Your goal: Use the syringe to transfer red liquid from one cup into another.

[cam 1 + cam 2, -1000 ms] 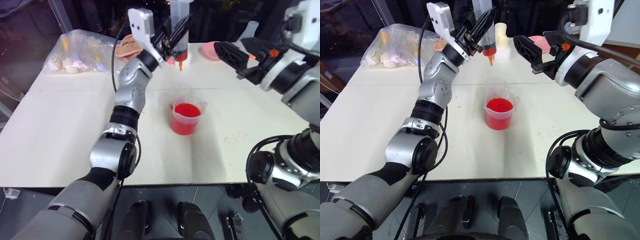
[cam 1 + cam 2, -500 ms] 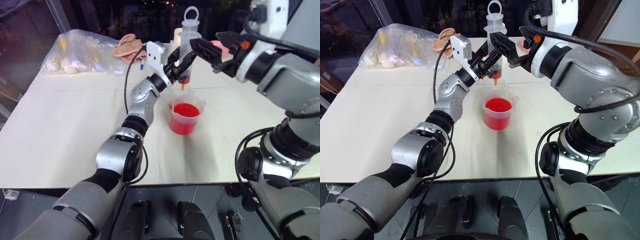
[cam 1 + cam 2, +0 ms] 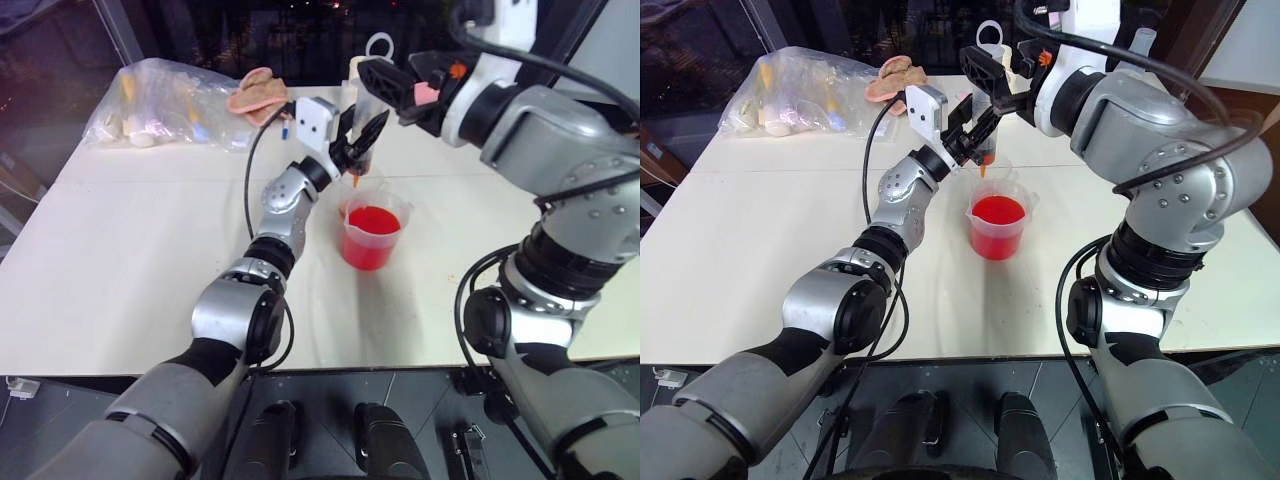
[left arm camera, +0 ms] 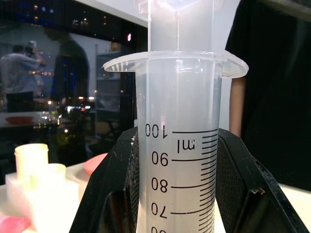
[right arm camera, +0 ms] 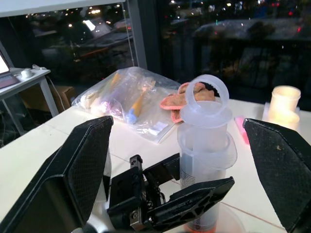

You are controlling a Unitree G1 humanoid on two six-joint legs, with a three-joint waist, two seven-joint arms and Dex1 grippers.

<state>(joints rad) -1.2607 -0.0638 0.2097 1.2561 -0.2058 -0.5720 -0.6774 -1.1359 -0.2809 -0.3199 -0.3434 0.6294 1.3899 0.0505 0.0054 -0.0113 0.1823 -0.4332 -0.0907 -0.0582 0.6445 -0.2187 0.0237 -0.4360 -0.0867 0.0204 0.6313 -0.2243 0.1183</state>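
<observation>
The syringe (image 3: 366,105) stands upright with my left gripper (image 3: 360,132) shut on its clear barrel (image 4: 180,160). Its orange tip (image 3: 352,179) hangs just behind the beaker (image 3: 372,235) of red liquid (image 3: 373,220), over a colourless cup (image 3: 990,170). The white plunger ring (image 5: 208,99) sits close above the barrel's flange. A little red shows at the bottom of the barrel. My right gripper (image 3: 395,85) is open at the plunger's height, and its fingers (image 5: 82,165) stand wide on either side of the ring without touching it.
A plastic bag (image 3: 165,100) of small items and a tan cloth (image 3: 255,90) lie at the table's far left. Cream containers (image 5: 284,104) stand behind the syringe. A person (image 4: 272,87) in black stands beyond the table. The white table (image 3: 130,250) has room on both sides.
My left gripper has lowered the syringe until its tip is close above the cups. The right gripper has swung left, up to the plunger's top.
</observation>
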